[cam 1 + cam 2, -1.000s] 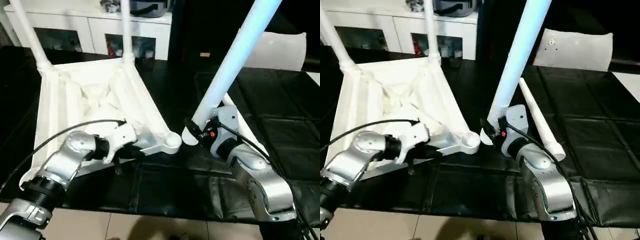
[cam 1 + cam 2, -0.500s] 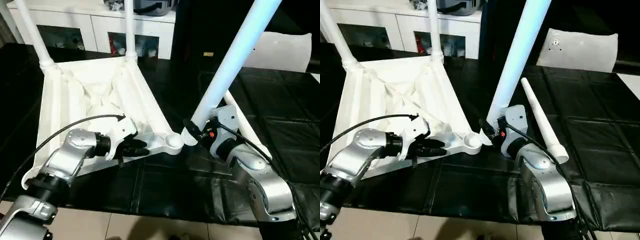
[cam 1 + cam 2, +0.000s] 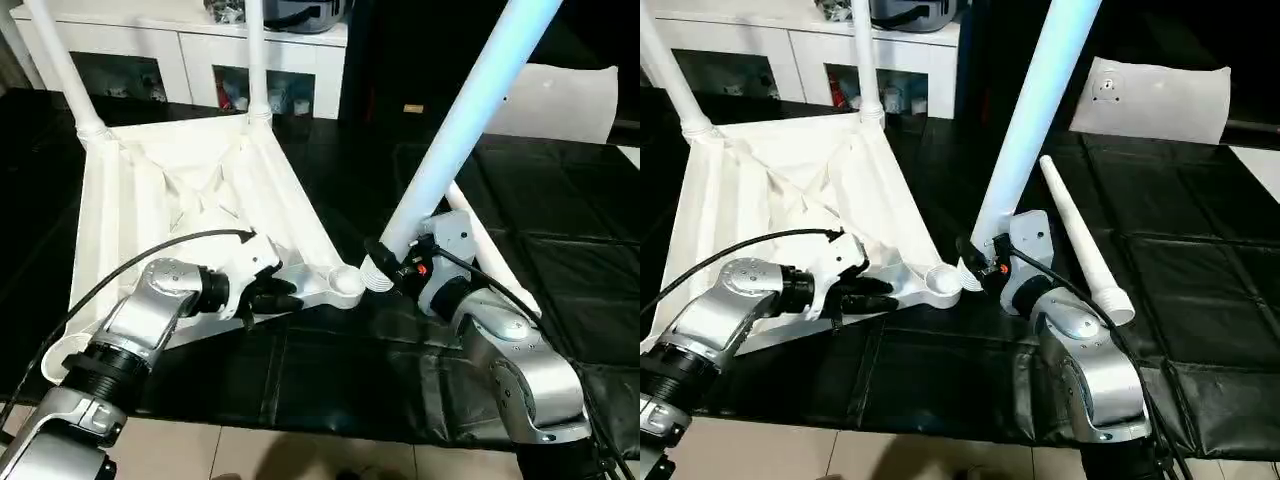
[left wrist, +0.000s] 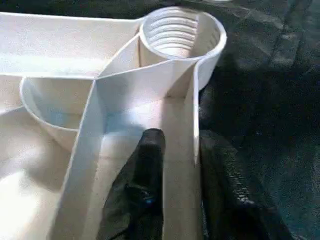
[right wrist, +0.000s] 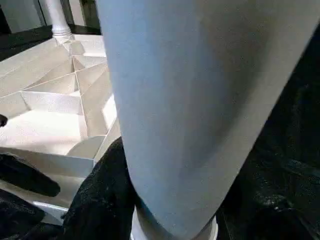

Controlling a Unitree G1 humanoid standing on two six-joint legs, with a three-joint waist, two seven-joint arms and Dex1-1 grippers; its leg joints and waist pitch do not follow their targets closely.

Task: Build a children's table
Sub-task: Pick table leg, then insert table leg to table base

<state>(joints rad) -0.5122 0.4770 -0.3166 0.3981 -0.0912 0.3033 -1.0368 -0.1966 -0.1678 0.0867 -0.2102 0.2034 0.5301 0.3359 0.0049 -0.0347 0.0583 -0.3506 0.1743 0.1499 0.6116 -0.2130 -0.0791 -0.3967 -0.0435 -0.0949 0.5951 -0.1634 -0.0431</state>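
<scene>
The white table top [image 3: 180,200] lies ribbed side up on the black mat. Two legs [image 3: 65,70] [image 3: 257,60] stand in its far corner sockets. My left gripper [image 3: 272,295] is open at the near right corner. Its fingers [image 4: 147,170] sit astride the rim wall just behind the empty threaded socket [image 4: 180,35]. My right gripper [image 3: 395,265] is shut on a third leg [image 3: 460,120], which leans up to the right. That leg's ribbed end [image 3: 377,275] rests beside the socket [image 3: 347,283], not in it. The fourth leg [image 3: 1080,240] lies loose on the mat behind my right arm.
A white cabinet with glass doors [image 3: 190,60] stands behind the table top. A flat white panel with a small round fitting [image 3: 1155,100] lies at the far right. The black mat [image 3: 560,250] ends at pale floor tiles [image 3: 300,455] near me.
My left gripper has slid along the rim toward the corner socket, and its fingers now reach closer to it. The held leg's end has stayed beside the socket.
</scene>
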